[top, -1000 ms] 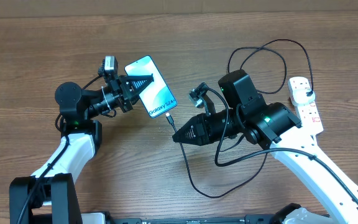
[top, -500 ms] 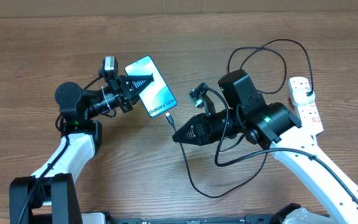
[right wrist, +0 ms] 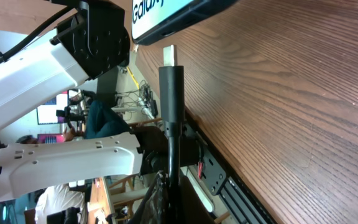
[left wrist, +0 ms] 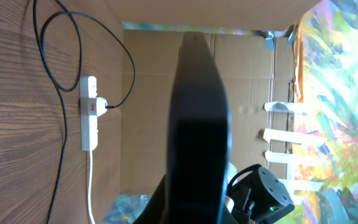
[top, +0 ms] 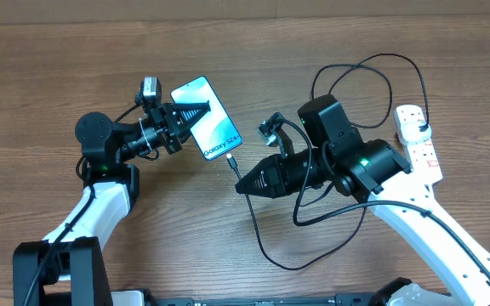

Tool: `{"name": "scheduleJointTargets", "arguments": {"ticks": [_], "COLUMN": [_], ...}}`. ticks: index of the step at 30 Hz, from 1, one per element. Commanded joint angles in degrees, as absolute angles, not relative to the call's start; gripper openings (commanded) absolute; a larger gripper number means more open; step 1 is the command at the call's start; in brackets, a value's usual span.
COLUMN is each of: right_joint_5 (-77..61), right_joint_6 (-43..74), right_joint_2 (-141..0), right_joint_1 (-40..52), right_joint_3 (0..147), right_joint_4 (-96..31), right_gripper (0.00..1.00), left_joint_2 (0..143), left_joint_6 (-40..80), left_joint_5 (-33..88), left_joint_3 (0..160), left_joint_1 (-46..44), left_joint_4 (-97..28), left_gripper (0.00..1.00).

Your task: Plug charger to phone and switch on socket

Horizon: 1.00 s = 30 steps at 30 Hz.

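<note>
The phone point(top: 207, 126) with its light blue "Galaxy S24+" screen is held tilted above the wood table, my left gripper point(top: 196, 113) shut on its left edge. In the left wrist view the phone point(left wrist: 199, 118) fills the middle as a dark slab. My right gripper point(top: 247, 184) is shut on the charger cable, whose black plug tip point(top: 234, 162) points at the phone's lower end, a small gap apart. In the right wrist view the plug tip point(right wrist: 169, 74) stands just below the phone's edge point(right wrist: 166, 15). The white socket strip point(top: 421, 143) lies at the right with a white plug in it.
The charger cable point(top: 373, 64) loops across the table in front of my right arm point(top: 270, 251) and arcs behind it toward the socket. The socket strip and its white lead also show in the left wrist view point(left wrist: 89, 121). Cardboard walls stand beyond the table's far edge.
</note>
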State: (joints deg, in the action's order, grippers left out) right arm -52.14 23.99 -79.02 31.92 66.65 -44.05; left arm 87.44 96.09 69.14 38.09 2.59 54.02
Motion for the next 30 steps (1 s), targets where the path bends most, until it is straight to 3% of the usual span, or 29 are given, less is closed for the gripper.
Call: {"name": "scheduleJointTargets", "arguments": {"ticks": [1, 30], "right_joint_5": [-52.8, -52.8], "right_joint_6": [24.0, 24.0], "right_joint_2": [-79.3, -80.8], "right_joint_1": [32.2, 32.2], "right_joint_3": [67.8, 67.8], "right_joint_4": [-43.1, -43.4], "right_gripper": [0.04, 0.04], "left_joint_2": [87.0, 87.0], "left_joint_6": [96.9, 96.2], "left_joint_5": [69.0, 69.1], "left_joint_3": [39.5, 39.5], "left_joint_1": [2.2, 2.2], "left_joint_4": [54.7, 54.7], "left_gripper": [0.04, 0.04]}}
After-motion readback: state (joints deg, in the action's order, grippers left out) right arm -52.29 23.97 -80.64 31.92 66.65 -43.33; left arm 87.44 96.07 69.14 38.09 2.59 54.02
